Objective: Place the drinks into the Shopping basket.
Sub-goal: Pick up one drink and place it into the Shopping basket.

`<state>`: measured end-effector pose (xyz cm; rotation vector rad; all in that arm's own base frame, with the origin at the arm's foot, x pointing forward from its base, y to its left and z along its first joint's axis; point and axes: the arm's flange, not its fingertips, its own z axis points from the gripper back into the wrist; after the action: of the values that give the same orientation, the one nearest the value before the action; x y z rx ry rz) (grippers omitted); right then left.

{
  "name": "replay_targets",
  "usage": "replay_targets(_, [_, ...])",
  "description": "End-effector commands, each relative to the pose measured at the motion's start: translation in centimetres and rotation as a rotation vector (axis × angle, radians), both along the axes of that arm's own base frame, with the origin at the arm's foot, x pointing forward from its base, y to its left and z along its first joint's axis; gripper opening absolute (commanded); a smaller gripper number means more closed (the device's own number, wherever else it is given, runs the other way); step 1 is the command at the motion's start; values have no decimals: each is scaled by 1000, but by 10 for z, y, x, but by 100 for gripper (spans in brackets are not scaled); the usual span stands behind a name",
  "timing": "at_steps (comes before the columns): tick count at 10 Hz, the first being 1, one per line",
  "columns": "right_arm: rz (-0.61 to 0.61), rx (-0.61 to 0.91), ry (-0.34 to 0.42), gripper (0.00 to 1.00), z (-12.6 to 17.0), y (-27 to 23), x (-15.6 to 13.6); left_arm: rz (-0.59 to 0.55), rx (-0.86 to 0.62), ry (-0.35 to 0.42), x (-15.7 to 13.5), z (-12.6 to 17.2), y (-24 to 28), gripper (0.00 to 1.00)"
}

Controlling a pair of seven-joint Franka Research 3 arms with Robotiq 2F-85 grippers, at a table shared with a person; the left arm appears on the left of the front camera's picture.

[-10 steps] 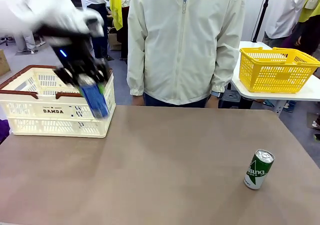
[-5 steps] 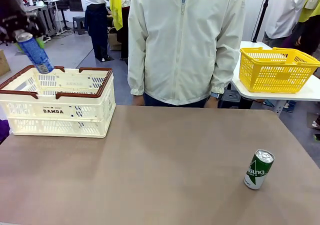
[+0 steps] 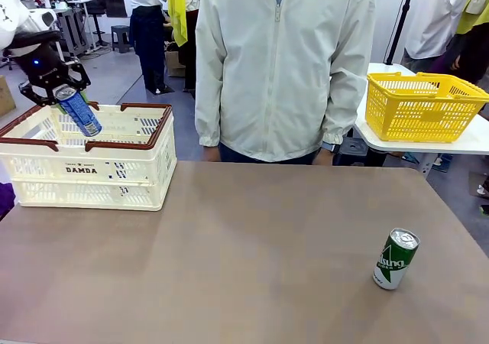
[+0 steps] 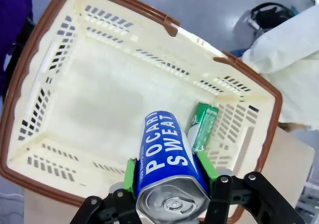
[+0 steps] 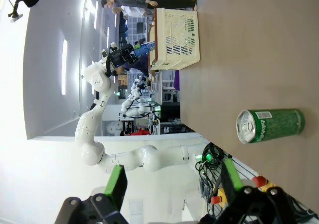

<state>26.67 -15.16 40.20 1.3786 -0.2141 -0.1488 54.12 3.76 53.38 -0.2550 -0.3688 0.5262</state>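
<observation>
My left gripper (image 3: 65,93) is shut on a blue drink can (image 3: 79,112), holding it tilted above the open top of the cream Shopping basket (image 3: 114,177) at the table's far left. Looking down the left wrist, the blue can (image 4: 167,154) sits between the green pads (image 4: 130,175), over the basket's floor (image 4: 99,99), where a green can (image 4: 203,125) lies on its side. Another green can (image 3: 396,259) stands upright on the table at the front right. In the right wrist view that can (image 5: 271,126) appears beyond my open right gripper (image 5: 172,181).
A person in a pale jacket (image 3: 283,61) stands at the table's far edge. A yellow mesh basket (image 3: 422,105) sits on a white side table at the right. The brown tabletop (image 3: 252,245) stretches bare between basket and standing can.
My left gripper carried the blue can up from the basket's front right corner, then leftward, and has now come down and right a little over the basket's opening.
</observation>
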Motion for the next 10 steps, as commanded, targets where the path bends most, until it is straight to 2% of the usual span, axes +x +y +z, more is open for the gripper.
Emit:
replay_targets(1, [4,5,12,100,6,0,1,-47,45,-57,-13,17,2,0])
replay_targets(2, [4,5,12,100,6,0,1,-47,45,-57,-13,17,2,0])
replay_targets(3, [4,5,12,100,6,0,1,-13,11,-9,-2,4,0,0])
replay_targets(4, [4,5,12,100,6,0,1,-182,119,19,-6,-12,-20,0])
replay_targets(5, [4,5,12,100,6,0,1,-320,213,51,7,-29,-22,0])
replay_targets(6, [4,5,12,100,6,0,1,-387,244,102,15,-42,-18,0])
replay_targets(7, [4,5,12,100,6,0,1,-399,295,141,23,-57,-14,0])
replay_targets(8, [4,5,12,100,6,0,1,-405,312,146,30,-70,-12,0])
replay_targets(10, [4,5,12,100,6,0,1,-357,326,173,48,-91,-5,0])
